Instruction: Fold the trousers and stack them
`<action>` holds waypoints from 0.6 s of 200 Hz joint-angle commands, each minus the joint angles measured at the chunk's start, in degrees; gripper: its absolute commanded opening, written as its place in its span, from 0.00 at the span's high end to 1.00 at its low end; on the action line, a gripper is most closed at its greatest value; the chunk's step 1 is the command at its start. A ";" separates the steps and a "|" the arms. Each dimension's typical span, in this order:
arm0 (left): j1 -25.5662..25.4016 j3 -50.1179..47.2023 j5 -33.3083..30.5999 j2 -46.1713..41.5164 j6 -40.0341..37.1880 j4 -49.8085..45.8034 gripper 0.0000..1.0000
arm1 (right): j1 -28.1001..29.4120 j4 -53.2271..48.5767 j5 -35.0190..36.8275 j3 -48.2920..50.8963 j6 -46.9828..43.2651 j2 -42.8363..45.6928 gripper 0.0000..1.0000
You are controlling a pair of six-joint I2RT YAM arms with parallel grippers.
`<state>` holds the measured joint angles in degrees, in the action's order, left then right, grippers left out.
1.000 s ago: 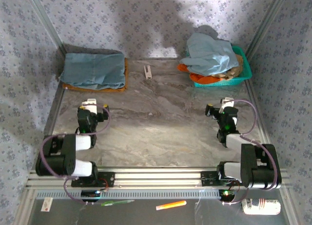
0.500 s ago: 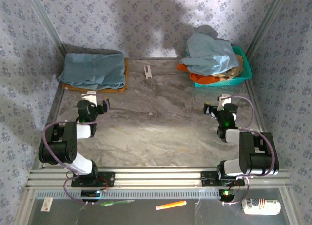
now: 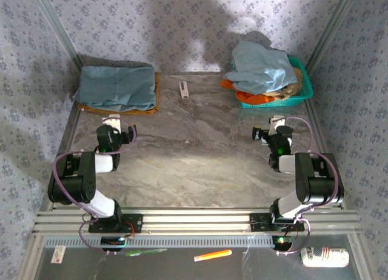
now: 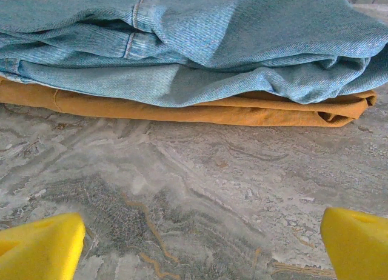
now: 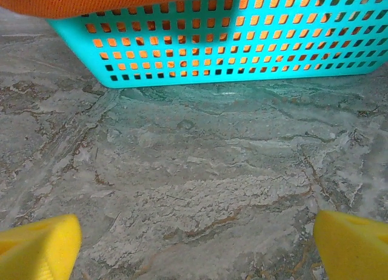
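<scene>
The marble table (image 3: 194, 156) lies bare beneath both arms. Just ahead of the left gripper (image 4: 200, 240), the trousers (image 4: 200, 43) lie folded on a mustard-brown cloth (image 4: 182, 110), apart from the yellow fingertips (image 4: 42, 246). Its jaws stand wide with nothing between them. Ahead of the right gripper (image 5: 197, 240), which also gapes empty, stands a teal basket (image 5: 242, 50) heaped with a pale blue garment (image 3: 260, 65) and an orange cloth (image 5: 91, 1). Between the two, farther out, lies a small white piece (image 3: 184, 89).

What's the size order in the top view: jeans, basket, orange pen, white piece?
1. Jeans and basket: too alike to rank.
2. Orange pen.
3. White piece.
</scene>
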<state>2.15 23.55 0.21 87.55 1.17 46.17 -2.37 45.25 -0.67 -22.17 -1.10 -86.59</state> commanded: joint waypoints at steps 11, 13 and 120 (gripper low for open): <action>0.00 0.29 0.58 0.48 0.54 0.32 0.00 | -0.09 -0.35 0.67 -0.94 -0.35 -0.61 0.00; -0.03 0.27 0.58 0.44 0.58 0.32 0.01 | -0.09 -0.35 0.78 -0.90 -0.36 -0.60 0.00; -0.20 0.27 0.23 0.43 0.50 0.23 0.00 | 0.53 -0.08 1.73 -0.65 -0.74 -0.51 0.00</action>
<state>2.15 23.55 0.21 87.55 1.17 46.04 -2.11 45.21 0.23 -22.17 -1.13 -86.59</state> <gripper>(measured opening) 0.994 0.996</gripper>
